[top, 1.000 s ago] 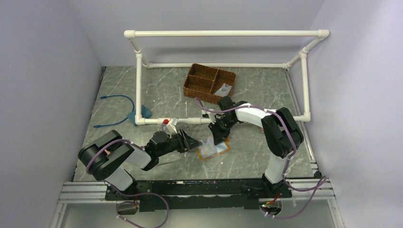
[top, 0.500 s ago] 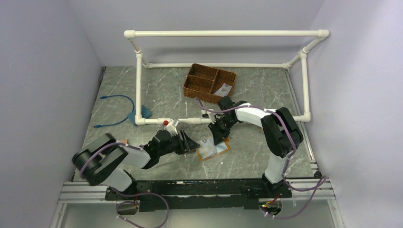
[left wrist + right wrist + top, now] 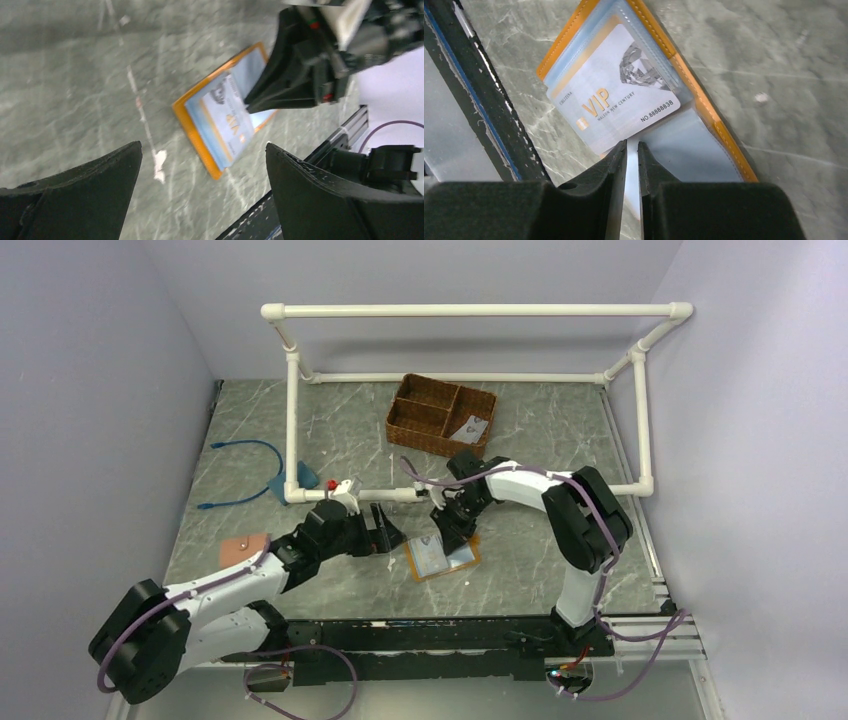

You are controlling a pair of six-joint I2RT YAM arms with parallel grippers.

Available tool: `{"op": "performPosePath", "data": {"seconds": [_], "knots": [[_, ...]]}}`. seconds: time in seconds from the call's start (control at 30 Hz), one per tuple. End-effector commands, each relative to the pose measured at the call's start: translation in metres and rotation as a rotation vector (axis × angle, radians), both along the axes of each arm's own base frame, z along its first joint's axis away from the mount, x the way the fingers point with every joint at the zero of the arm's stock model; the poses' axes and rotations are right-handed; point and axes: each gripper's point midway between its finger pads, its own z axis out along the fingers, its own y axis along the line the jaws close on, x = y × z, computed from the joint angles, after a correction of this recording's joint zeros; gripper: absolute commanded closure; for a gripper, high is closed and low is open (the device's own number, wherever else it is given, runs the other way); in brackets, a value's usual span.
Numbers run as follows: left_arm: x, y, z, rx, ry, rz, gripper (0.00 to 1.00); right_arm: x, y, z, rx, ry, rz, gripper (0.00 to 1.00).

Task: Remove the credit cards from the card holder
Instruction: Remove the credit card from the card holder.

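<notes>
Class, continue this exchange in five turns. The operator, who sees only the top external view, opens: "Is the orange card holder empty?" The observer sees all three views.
Observer: No. In the right wrist view the card holder lies open with a credit card in it, printed VIP beside a diamond picture.
Operator: Is the right arm gripping that card?
Observer: The right gripper has its jaws almost closed, tips at the card's edge. I cannot tell whether they pinch anything.
Operator: And the left arm?
Observer: In the left wrist view the left gripper has its jaws wide apart, with nothing between them.
</notes>
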Motion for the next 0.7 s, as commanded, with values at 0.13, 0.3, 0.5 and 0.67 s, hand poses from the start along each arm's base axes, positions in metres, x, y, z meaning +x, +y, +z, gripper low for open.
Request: {"op": "performPosePath", "data": {"seconds": [0.13,0.3,0.5,0.67], "knots": [[-0.027,0.005,-0.039,-0.045,0.202,-0.008,0.02,0.001,0.005,0.008,-0.009,-0.066,0.056,0.79],[-0.025,-0.007,-0.041,-0.122,0.254,0.007,0.04,0.011,-0.003,0.028,0.01,-0.152,0.049,0.71],[-0.025,-0.021,-0.059,-0.121,0.376,0.006,0.09,0.012,-0.007,0.047,0.123,-0.111,-0.007,0.62],[-0.031,-0.029,-0.075,-0.113,0.434,0.014,0.17,0.001,0.005,0.036,0.162,0.049,-0.055,0.61]]}}
